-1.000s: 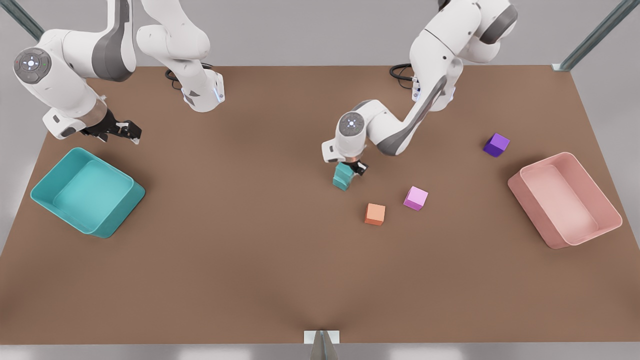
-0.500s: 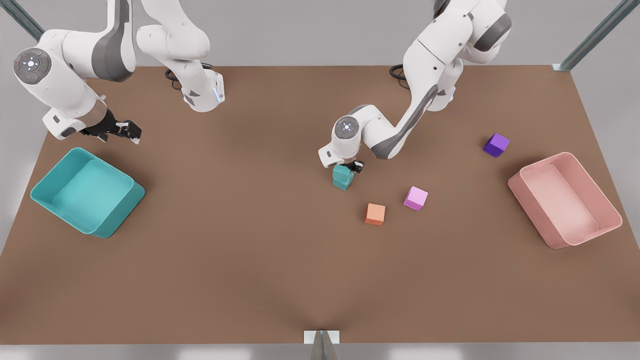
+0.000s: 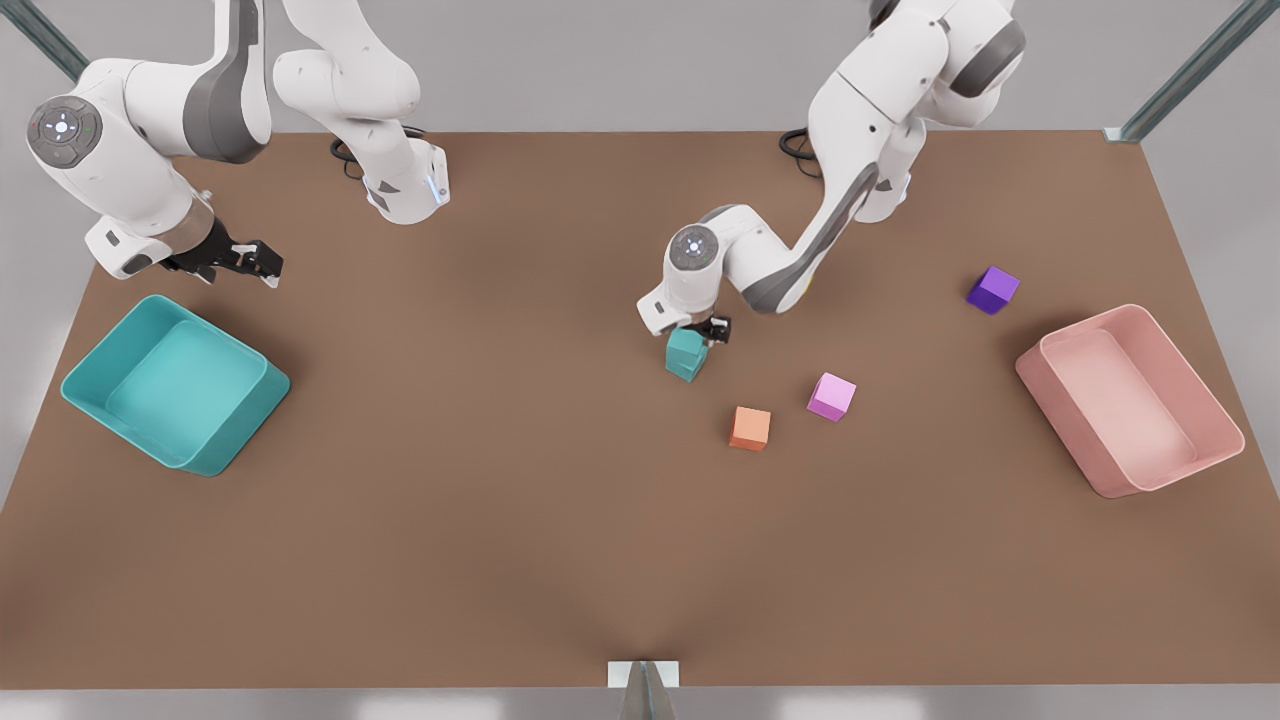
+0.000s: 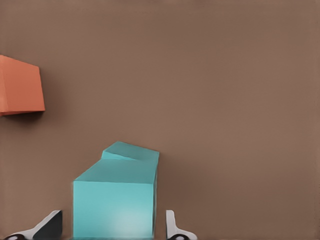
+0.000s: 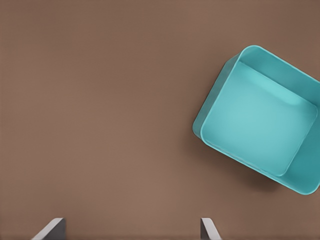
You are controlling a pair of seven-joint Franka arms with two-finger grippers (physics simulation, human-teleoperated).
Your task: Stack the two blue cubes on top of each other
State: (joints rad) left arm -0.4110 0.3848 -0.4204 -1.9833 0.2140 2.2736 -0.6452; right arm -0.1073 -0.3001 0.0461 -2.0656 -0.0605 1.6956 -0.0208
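Left gripper (image 4: 111,227): fingers (image 4: 47,225) spread, one each side of the top cube (image 4: 114,205) with a visible gap on both sides, so not pinching. In the front view it sits at mid-counter (image 3: 500,520), just above the stack.

Stack: top cube (image 3: 686,350) rests on the bottom cube (image 4: 131,153). In the left wrist view the two are not square to each other; the bottom one pokes out past the top one's far edge, yawed relative to it. Contact looks full enough to stand, but that is a judgement.

Step in hand looks like release and retreat. To do it well: pull straight up along the finger axis, no sideways drift, fingers kept wide until clear of the top face. Any brush on a side face could twist or topple the top cube given the offset.

Orientation: cubes have no long axis. The top cube's side faces run parallel to the fingers; the bottom cube is rotated about the vertical. Both sit flat, not tilted, as far as I can tell.

Nearby: orange cube (image 3: 749,428) and pink cube (image 3: 831,396) to the near right of the stack, well clear. Purple cube (image 3: 992,289) far right.

Right gripper (image 5: 131,227): fingers spread, empty, waiting at the front view's left, beside the teal bin (image 5: 260,120).
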